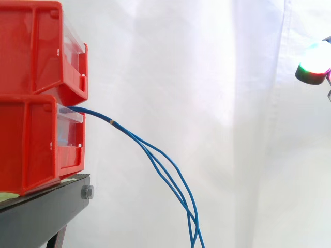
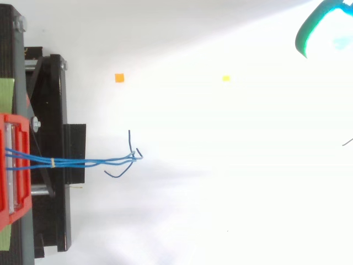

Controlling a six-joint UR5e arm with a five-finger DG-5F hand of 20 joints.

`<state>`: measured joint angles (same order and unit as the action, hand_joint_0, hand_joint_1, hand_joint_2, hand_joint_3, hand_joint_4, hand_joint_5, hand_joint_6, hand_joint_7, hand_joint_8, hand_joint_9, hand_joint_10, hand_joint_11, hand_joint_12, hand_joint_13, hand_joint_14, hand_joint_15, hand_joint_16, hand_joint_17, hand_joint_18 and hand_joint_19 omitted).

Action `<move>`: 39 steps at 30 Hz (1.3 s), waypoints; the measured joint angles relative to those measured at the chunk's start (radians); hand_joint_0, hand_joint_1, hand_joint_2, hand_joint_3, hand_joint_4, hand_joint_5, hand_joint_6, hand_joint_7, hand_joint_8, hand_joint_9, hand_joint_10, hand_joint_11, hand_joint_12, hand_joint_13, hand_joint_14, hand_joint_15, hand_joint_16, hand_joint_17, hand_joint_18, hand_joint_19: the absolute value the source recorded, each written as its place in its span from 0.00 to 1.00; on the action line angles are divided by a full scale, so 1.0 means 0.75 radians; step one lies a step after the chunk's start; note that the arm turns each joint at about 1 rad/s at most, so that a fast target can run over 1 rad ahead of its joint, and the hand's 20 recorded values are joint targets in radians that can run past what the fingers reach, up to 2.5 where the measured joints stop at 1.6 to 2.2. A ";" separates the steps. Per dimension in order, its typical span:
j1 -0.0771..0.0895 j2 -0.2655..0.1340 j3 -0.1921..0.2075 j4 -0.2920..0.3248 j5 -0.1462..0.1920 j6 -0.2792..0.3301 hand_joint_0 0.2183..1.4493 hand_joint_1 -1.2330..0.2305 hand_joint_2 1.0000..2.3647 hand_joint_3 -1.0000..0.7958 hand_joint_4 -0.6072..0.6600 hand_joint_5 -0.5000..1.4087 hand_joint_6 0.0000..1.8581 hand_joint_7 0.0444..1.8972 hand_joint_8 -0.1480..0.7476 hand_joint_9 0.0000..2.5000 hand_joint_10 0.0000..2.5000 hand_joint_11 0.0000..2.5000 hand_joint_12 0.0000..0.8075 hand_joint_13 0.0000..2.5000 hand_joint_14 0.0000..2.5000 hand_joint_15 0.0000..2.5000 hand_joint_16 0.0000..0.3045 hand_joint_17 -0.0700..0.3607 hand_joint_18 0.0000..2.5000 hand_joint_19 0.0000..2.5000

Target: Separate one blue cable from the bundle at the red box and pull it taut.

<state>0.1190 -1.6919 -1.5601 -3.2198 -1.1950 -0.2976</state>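
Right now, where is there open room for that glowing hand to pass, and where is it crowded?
Open: the whole stretch between the hand and the drooping blue cables, before the white curtain; also above the cables, right of the upper red bin. Crowded: the mouth of the lower red bin, where the cables leave bunched together.

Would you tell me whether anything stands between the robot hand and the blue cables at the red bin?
Nothing visible does. The robot hand sits far right, the cables hang from the lower red bin at the left, and the space between them is open in both views.
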 measured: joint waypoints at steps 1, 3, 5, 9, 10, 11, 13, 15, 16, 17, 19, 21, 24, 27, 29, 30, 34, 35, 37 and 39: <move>0.000 0.000 0.000 0.000 0.000 0.000 0.26 0.46 0.00 0.28 0.62 0.15 0.27 0.41 0.44 0.22 0.01 0.17 0.41 0.19 0.00 0.12 0.16 0.42 0.11 0.19; 0.000 0.000 0.000 0.000 0.000 0.000 0.26 0.46 0.00 0.28 0.63 0.15 0.27 0.41 0.44 0.22 0.01 0.17 0.42 0.19 0.00 0.12 0.16 0.42 0.11 0.19; -0.001 0.000 0.000 0.000 0.000 0.000 0.26 0.46 0.00 0.28 0.63 0.15 0.27 0.42 0.44 0.22 0.01 0.17 0.42 0.19 0.00 0.12 0.17 0.43 0.11 0.20; 0.000 0.000 0.000 0.000 0.000 0.000 0.26 0.46 0.00 0.29 0.64 0.15 0.27 0.42 0.45 0.23 0.01 0.17 0.42 0.19 0.00 0.12 0.17 0.43 0.12 0.20; 0.000 0.000 0.000 0.000 0.000 0.000 0.26 0.46 0.00 0.29 0.64 0.15 0.27 0.42 0.45 0.23 0.01 0.17 0.42 0.19 0.00 0.12 0.17 0.43 0.12 0.20; 0.000 0.000 0.000 0.000 0.000 0.000 0.26 0.46 0.00 0.29 0.64 0.15 0.27 0.42 0.45 0.23 0.01 0.17 0.42 0.19 0.01 0.13 0.17 0.43 0.12 0.20; 0.000 0.000 0.000 0.000 -0.001 0.001 0.26 0.46 0.00 0.29 0.64 0.15 0.27 0.42 0.45 0.23 0.01 0.17 0.42 0.19 0.01 0.13 0.17 0.43 0.12 0.20; 0.001 0.000 0.000 -0.001 -0.001 0.001 0.26 0.46 0.00 0.29 0.64 0.15 0.27 0.42 0.45 0.23 0.01 0.17 0.42 0.19 0.00 0.12 0.17 0.43 0.12 0.20; 0.002 0.000 0.000 -0.001 0.000 0.001 0.26 0.46 0.00 0.29 0.64 0.15 0.27 0.42 0.45 0.23 0.01 0.17 0.42 0.19 0.00 0.13 0.17 0.43 0.12 0.20; 0.003 0.000 0.000 -0.001 0.000 0.001 0.26 0.46 0.00 0.29 0.64 0.15 0.27 0.42 0.45 0.23 0.01 0.17 0.42 0.19 0.01 0.13 0.17 0.43 0.12 0.20; 0.006 0.001 0.000 0.000 -0.003 0.003 0.26 0.46 0.00 0.29 0.64 0.15 0.27 0.42 0.45 0.23 0.01 0.17 0.42 0.19 0.00 0.12 0.17 0.43 0.12 0.20; 0.009 0.000 0.000 0.004 -0.009 0.004 0.26 0.46 0.00 0.29 0.64 0.15 0.27 0.42 0.45 0.23 0.01 0.17 0.42 0.19 0.01 0.13 0.17 0.43 0.12 0.20; 0.015 0.000 0.000 0.015 -0.013 0.004 0.26 0.46 0.00 0.29 0.64 0.15 0.27 0.42 0.45 0.23 0.01 0.17 0.42 0.19 0.00 0.13 0.17 0.43 0.12 0.20; 0.020 -0.001 0.000 0.049 -0.012 0.007 0.27 0.46 0.00 0.29 0.64 0.15 0.27 0.42 0.45 0.23 0.01 0.17 0.42 0.20 0.01 0.13 0.17 0.43 0.13 0.21; 0.026 -0.010 0.000 0.101 -0.005 0.007 0.27 0.46 0.00 0.29 0.64 0.15 0.27 0.42 0.45 0.23 0.01 0.17 0.42 0.20 0.01 0.13 0.17 0.43 0.13 0.21; 0.029 -0.021 0.000 0.128 -0.003 0.009 0.27 0.46 0.00 0.29 0.64 0.15 0.27 0.42 0.45 0.23 0.01 0.18 0.42 0.20 0.01 0.13 0.17 0.43 0.13 0.21; 0.042 -0.094 0.008 0.246 0.000 0.033 0.27 0.46 0.00 0.29 0.64 0.15 0.27 0.42 0.45 0.23 0.01 0.18 0.42 0.20 0.01 0.13 0.17 0.43 0.13 0.21; 0.045 -0.111 0.012 0.264 0.000 0.041 0.27 0.46 0.00 0.29 0.64 0.15 0.27 0.42 0.45 0.23 0.01 0.18 0.42 0.20 0.01 0.13 0.17 0.43 0.13 0.21; 0.050 -0.144 0.023 0.295 0.000 0.061 0.27 0.46 0.00 0.29 0.64 0.15 0.27 0.42 0.45 0.23 0.01 0.18 0.42 0.20 0.01 0.13 0.17 0.43 0.13 0.21; 0.054 -0.168 0.032 0.313 -0.001 0.076 0.27 0.46 0.00 0.30 0.64 0.15 0.27 0.42 0.45 0.23 0.01 0.18 0.42 0.20 0.01 0.13 0.17 0.43 0.13 0.21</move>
<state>0.1596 -1.8180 -1.5358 -2.9854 -1.1955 -0.2409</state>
